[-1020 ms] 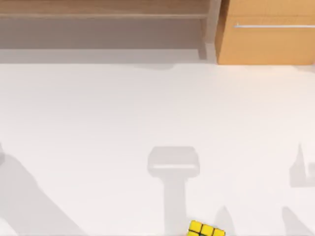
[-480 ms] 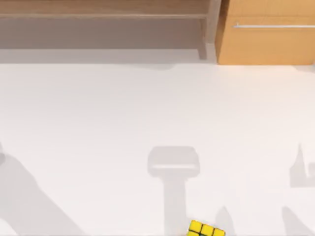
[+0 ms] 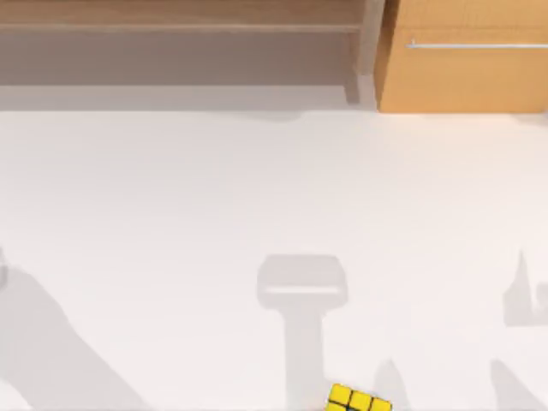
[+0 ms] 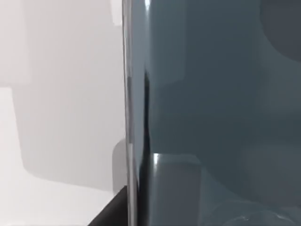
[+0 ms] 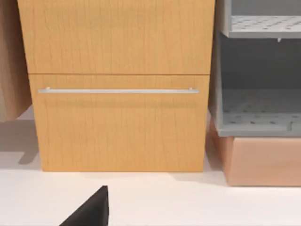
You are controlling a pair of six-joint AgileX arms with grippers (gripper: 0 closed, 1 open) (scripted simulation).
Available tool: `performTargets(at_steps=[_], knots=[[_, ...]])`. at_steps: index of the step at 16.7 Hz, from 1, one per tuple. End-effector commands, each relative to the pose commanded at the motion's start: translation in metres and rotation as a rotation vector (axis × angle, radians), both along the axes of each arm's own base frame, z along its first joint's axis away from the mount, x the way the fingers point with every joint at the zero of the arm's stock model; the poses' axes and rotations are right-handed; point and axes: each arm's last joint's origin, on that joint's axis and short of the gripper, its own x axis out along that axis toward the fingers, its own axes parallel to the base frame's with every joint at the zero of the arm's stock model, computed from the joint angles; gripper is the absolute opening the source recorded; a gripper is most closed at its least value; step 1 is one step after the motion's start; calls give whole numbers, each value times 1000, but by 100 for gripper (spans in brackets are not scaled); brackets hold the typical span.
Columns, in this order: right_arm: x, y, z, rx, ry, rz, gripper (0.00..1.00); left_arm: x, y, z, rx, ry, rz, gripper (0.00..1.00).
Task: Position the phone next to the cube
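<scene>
One cube lies at the bottom edge of the top view, right of centre, on the white table. Close before the left wrist camera stands the phone, long axis vertical in that frame; whether the left pincer holds it I cannot tell.

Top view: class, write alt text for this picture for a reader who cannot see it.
A small yellow puzzle cube with black grid lines sits at the near edge of a white table, right of centre and partly cut off by the frame. Soft grey shadows fall across the tabletop. Behind the table stand a low wooden shelf and, at the right, an orange-wood cabinet with a silver handle.
</scene>
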Motion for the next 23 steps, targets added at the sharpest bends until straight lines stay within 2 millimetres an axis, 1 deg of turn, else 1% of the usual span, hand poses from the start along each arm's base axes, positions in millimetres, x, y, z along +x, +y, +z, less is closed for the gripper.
performTargets(at_steps=[4,8,10,12,14,16,20,23], knots=[[0,0,0,0,0,0,100,0,0,13,3,-3,2,0],[0,0,0,0,0,0,100,0,0,11,1,2,1,0],[0,0,0,0,0,0,100,5,-3,24,19,-33,-7,0],[0,0,0,0,0,0,100,12,-15,45,41,-86,-27,0],[0,0,0,0,0,0,100,18,-36,68,55,-141,-57,0],[0,0,0,0,0,0,100,22,-65,90,59,-196,-94,0],[0,0,0,0,0,0,100,19,-137,128,34,-288,-174,0],[0,0,0,0,0,0,100,7,-196,145,-15,-321,-222,0]])
